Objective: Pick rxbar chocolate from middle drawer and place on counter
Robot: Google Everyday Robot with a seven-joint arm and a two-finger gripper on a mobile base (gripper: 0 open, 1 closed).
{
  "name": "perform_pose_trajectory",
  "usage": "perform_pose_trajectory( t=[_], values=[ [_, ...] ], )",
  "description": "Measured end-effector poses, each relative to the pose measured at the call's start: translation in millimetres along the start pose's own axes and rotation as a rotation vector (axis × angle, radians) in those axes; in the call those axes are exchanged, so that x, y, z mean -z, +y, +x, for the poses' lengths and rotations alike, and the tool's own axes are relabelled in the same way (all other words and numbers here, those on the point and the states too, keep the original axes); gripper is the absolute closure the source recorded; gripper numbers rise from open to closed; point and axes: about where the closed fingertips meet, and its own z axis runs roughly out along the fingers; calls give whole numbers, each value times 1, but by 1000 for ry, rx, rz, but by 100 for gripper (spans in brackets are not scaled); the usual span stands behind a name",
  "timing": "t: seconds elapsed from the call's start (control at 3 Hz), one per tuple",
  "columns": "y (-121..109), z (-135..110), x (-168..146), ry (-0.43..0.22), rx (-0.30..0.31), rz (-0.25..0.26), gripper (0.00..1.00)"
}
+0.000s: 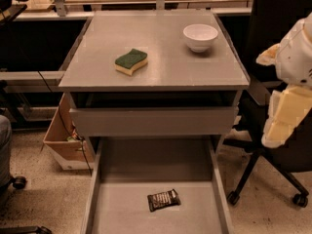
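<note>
rxbar chocolate [164, 200] is seen flat on the middle drawer [124, 206] floor, lower centre | gripper [279, 128] is held at right edge beside the table [161, 65], well up-right of the bar | spread or closed: cannot be told

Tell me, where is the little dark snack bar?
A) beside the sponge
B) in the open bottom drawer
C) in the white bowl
B: the rxbar chocolate lies flat on the middle drawer floor; the hand hangs to the right of the counter, away from it.
</note>
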Motion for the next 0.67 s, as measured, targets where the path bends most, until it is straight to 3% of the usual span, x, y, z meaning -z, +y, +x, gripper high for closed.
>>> perform_pose_trajectory(
  t=[0.67],
  values=[
    [43, 3, -86, -65, 46, -92, 0]
  ],
)
